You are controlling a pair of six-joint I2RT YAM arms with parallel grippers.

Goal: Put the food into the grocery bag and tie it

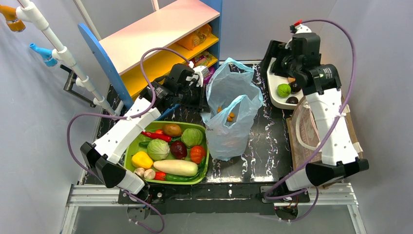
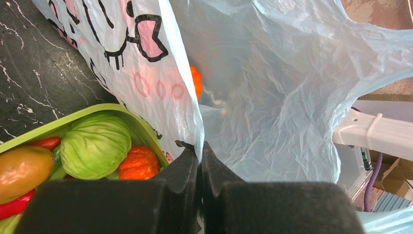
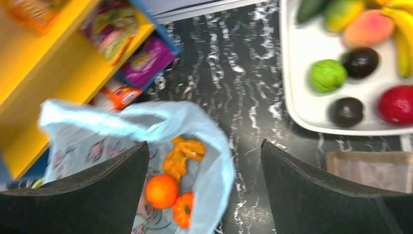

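the grocery bag [image 1: 229, 131] stands upright on the dark table, about mid-way between the two arms, mouth open to the top. inside it lie an orange fruit [image 3: 161, 191], a small pumpkin-like piece [image 3: 183, 210] touching it, and a knobbly tan piece just beyond. the mouth is stretched along the near-far line: one loop handle [image 1: 234, 66] rises at the far end, the other [image 1: 246, 102] at the near end.

the left gripper [image 2: 199, 151] is at the bag's left rim, its jaws clenched on a fold of the blue film, which keeps that side up. just left of it is the green bin [image 2: 83, 113] of vegetables.

the right gripper [image 3: 202, 146] hangs high, to the far right of the bag, fingers spread wide and grasping nothing. from it the bag mouth lies down and to the near left, and the white tray [image 3: 297, 63] of loose fruit lies to its right, farther back than the bag.

so the right arm is the free one. my judgement: more fruit from the tray calls for a short drop to the right, then a carry left over the open mouth. tying calls for it to take a handle.
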